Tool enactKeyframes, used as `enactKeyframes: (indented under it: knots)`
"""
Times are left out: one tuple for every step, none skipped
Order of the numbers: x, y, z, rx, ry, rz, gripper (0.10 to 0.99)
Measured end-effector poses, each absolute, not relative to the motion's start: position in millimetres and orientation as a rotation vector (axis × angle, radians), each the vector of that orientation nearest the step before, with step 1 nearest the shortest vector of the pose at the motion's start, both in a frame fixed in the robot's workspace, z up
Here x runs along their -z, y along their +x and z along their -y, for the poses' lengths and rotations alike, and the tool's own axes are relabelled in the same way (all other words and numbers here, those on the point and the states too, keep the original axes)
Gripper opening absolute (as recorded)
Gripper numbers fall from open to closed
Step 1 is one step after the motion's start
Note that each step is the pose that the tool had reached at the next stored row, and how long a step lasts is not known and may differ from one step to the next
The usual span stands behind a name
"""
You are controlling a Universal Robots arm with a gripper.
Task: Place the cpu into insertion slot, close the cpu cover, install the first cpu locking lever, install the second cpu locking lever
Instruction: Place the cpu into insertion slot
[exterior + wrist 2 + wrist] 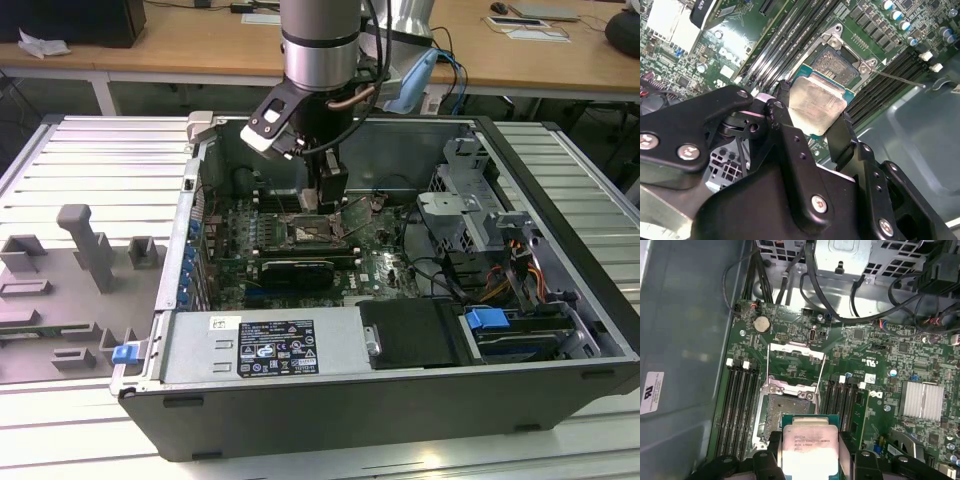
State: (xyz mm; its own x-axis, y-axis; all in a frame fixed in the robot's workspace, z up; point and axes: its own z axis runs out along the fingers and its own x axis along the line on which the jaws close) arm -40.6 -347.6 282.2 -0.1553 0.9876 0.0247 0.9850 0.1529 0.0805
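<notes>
Currently the gripper (812, 117) is pinching the cpu (816, 102) by two opposite edges, fingers (841, 135) wide apart on it, so it is hanging flat just over the insertion slot (785, 410), not seated. The cpu cover (795, 347) is standing flipped open, leaving the slot clear.

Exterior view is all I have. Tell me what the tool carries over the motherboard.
Observer: In the second wrist view the tool is set wide on the cpu, gripping it by two opposite edges.
Operator: Report the insertion slot.
Observer: In the first wrist view the insertion slot lies bare, with its pin field exposed. The cpu is not seated in it.
Operator: Now the cpu cover.
Observer: The cpu cover is swung open, lying back from the slot.
</notes>
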Motion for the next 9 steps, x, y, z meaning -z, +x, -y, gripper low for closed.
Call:
enactKeyframes:
  knots:
    - [-281.1,-40.6,347.6,-0.12,2.02,-2.36,0.537]
    - [-280.4,-40.6,347.6,-0.12,2.021,-2.361,0.537]
    - [-279.6,-40.5,347.6,-0.12,2.023,-2.359,0.537]
    - [-279.0,-40.5,347.6,-0.12,2.028,-2.355,0.537]
    - [-278.2,-40.5,347.6,-0.119,2.037,-2.346,0.537]
    - [-277.1,-40.6,347.6,-0.119,2.047,-2.337,0.537]
    - [-276.6,-40.6,347.6,-0.119,2.047,-2.337,0.537]
    - [-276.1,-40.5,347.6,-0.119,2.048,-2.337,0.537]
    - [-275.6,-40.5,347.6,-0.119,2.048,-2.336,0.537]
